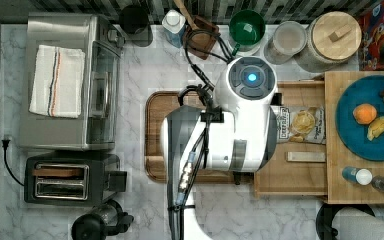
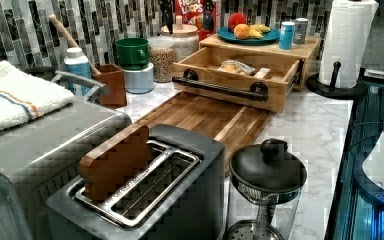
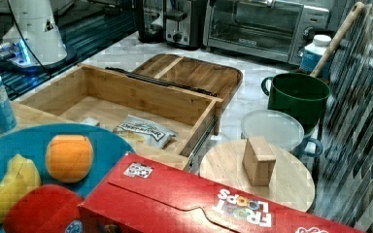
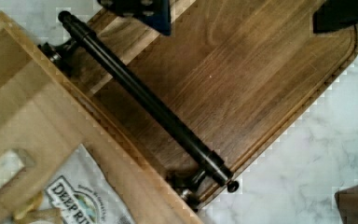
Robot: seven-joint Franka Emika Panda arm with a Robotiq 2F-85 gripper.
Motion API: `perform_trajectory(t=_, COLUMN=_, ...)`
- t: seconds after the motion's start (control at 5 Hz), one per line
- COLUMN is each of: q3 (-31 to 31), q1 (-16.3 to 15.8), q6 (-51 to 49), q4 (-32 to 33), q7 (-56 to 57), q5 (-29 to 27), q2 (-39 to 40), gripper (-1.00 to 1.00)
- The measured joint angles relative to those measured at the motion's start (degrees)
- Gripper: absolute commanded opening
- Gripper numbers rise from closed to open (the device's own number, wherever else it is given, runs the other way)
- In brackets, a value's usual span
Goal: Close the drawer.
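Marble counter (image 1: 145,60): drawer (image 2: 240,75) pulled open, chip bag (image 3: 143,130) inside; tool state can't tell.

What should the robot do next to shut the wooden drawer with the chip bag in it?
Probably lower the gripper beside the long black bar handle and push. The light-wood drawer stands pulled out over the dark walnut cutting board, the silver chip bag inside, and nothing touches the handle yet.
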State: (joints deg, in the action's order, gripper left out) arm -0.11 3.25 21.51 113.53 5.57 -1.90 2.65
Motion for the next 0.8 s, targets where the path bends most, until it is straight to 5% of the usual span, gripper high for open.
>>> perform_trajectory(t=0.2, q3=0.68, q1=-1.51, q6=3.12, q4=3.30, q7=0.56, q5=-0.41, q2=-0.11, gripper=-1.00)
perform_trajectory(t=0.8, q3=5.25, q1=-5.08, q6=15.00, q4=15.05, q7=15.99, q5=-3.55, q2=-1.26, gripper=-1.00)
